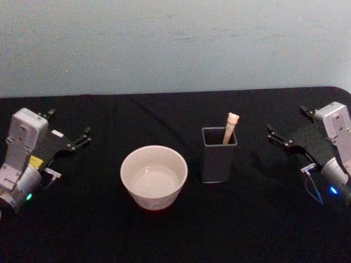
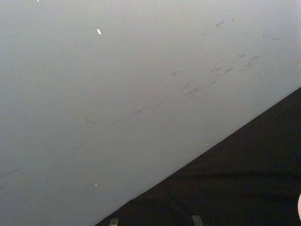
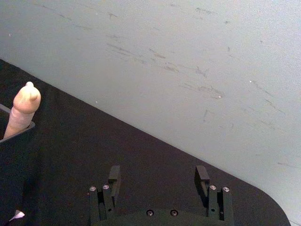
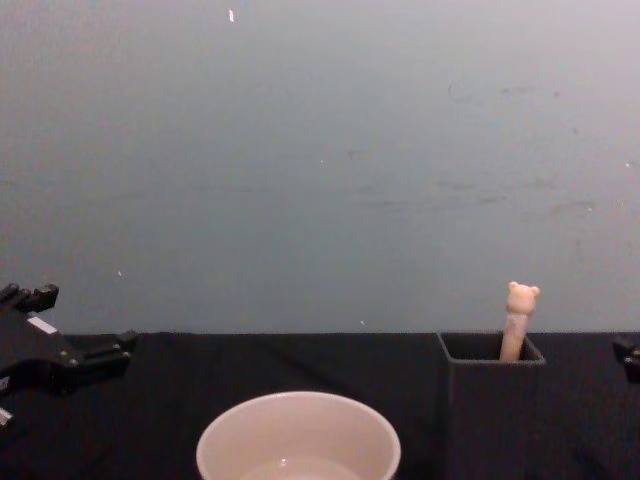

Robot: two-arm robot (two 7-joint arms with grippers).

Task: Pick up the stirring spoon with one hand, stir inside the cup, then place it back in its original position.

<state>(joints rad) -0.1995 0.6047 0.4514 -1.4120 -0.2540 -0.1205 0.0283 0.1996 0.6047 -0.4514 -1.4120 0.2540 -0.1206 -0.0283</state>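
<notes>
The stirring spoon (image 1: pixel 231 127) stands in a dark grey square holder (image 1: pixel 219 159), with only its cream handle and bear head (image 4: pixel 522 297) showing above the rim. Its bowl is hidden inside. The cream-white cup (image 1: pixel 153 176) sits left of the holder at the table's middle, seen at a slant from above in the chest view (image 4: pixel 298 440). My left gripper (image 1: pixel 68 125) rests open at the far left, apart from the cup. My right gripper (image 1: pixel 288 121) rests open at the far right; in the right wrist view its open gripper (image 3: pixel 158 175) is well clear of the spoon handle (image 3: pixel 23 110).
A black cloth (image 1: pixel 263 230) covers the table, with a pale wall (image 1: pixel 175 44) right behind its far edge. Open cloth lies between each gripper and the two vessels, and in front of them.
</notes>
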